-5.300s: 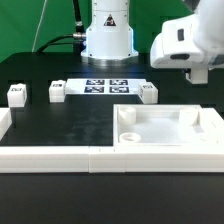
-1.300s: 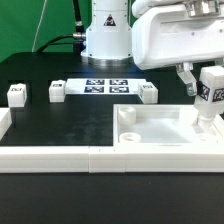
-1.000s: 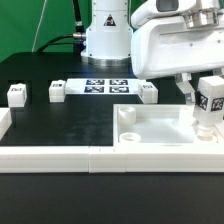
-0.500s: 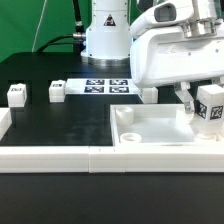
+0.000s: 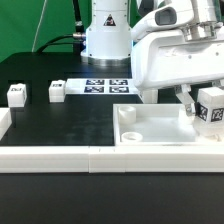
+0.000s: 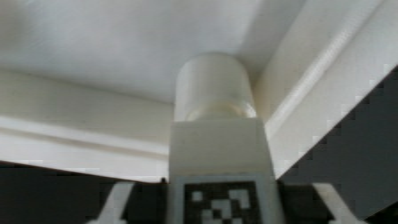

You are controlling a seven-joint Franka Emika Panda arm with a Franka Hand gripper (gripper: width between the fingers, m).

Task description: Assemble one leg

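My gripper (image 5: pixel 203 106) is shut on a leg (image 5: pixel 213 105), a small white block with a black-and-white tag. It holds the leg upright at the near right corner of the large white tray (image 5: pixel 160 137) on the exterior view's right. In the wrist view the leg (image 6: pixel 222 120) points down into the tray's inner corner (image 6: pixel 107 70), with its rounded end close to the tray wall and its tag between my fingers (image 6: pixel 125 203). Two more legs (image 5: pixel 16 94) (image 5: pixel 57 91) stand on the black table at the exterior view's left.
The marker board (image 5: pixel 103 86) lies at the back middle in front of the robot base (image 5: pixel 108 40). A white L-shaped wall (image 5: pixel 50 157) runs along the table's front and left edges. A round hole (image 5: pixel 128 114) sits in the tray's near-left corner.
My gripper has come across with the leg, bringing it to the tray's near right corner. The tray has stayed in place. The other legs have not moved.
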